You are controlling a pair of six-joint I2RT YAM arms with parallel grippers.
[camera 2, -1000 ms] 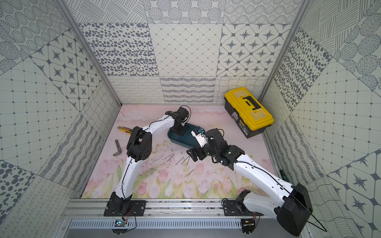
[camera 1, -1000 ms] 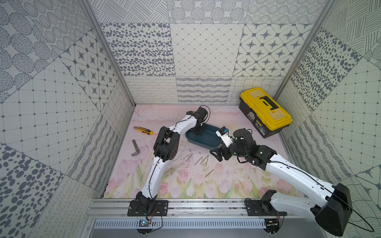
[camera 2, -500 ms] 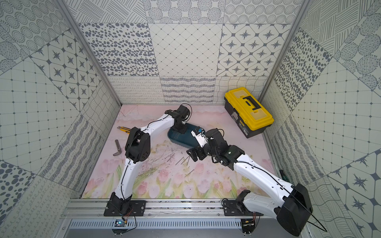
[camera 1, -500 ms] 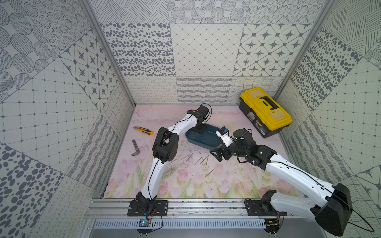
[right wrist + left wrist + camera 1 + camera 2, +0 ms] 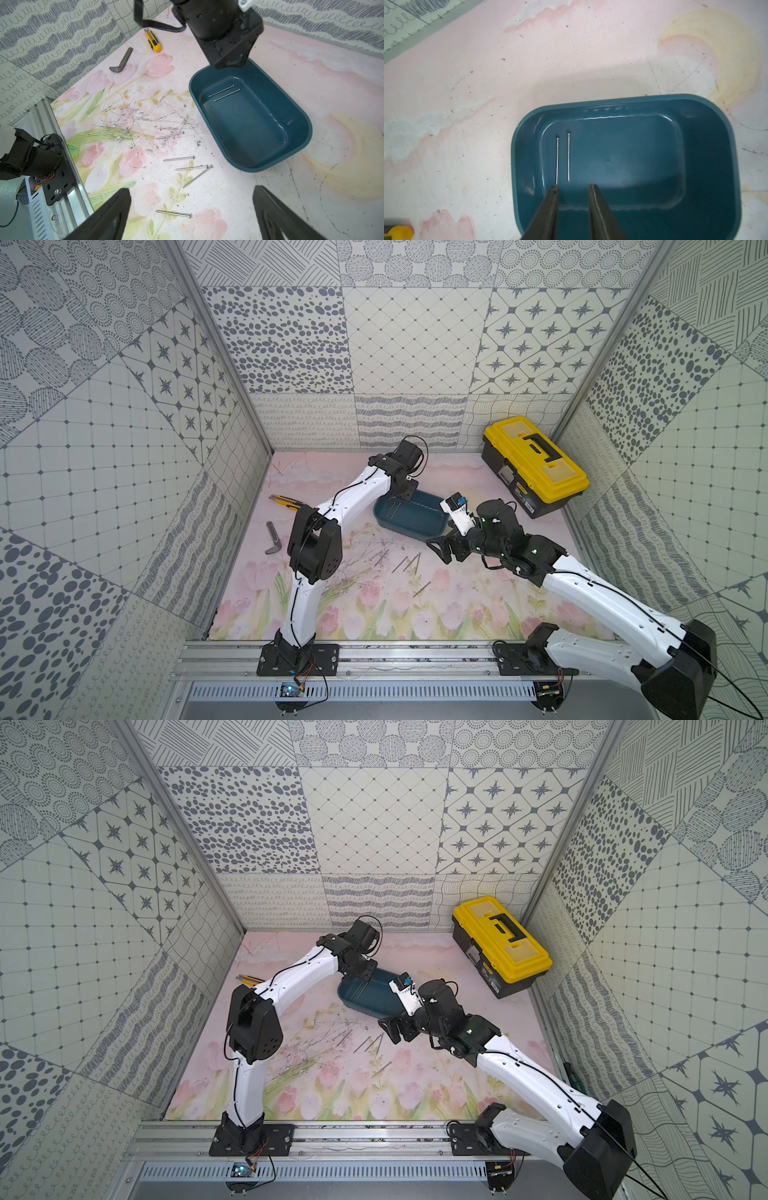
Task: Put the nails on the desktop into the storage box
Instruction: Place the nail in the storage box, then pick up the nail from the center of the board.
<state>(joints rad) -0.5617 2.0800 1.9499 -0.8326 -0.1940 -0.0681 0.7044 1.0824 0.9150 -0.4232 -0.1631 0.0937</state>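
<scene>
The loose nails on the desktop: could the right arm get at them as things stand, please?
Probably yes. The right gripper hangs open well above the table, to the right of the nails beside the storage box, with nothing lying between; the left gripper is away over the box.

In the left wrist view the storage box [image 5: 735, 158], a yellow knife [image 5: 398, 232] and the left claw [image 5: 573, 188] run off the picture's edge, as the right claw [image 5: 191, 188] does in the right wrist view.

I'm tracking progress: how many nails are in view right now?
7 nails. Two lie side by side in the storage box. Five lie on the desktop: one by the scratches, three bunched beside the box, one alone farther out. The arms may hide others.
</scene>
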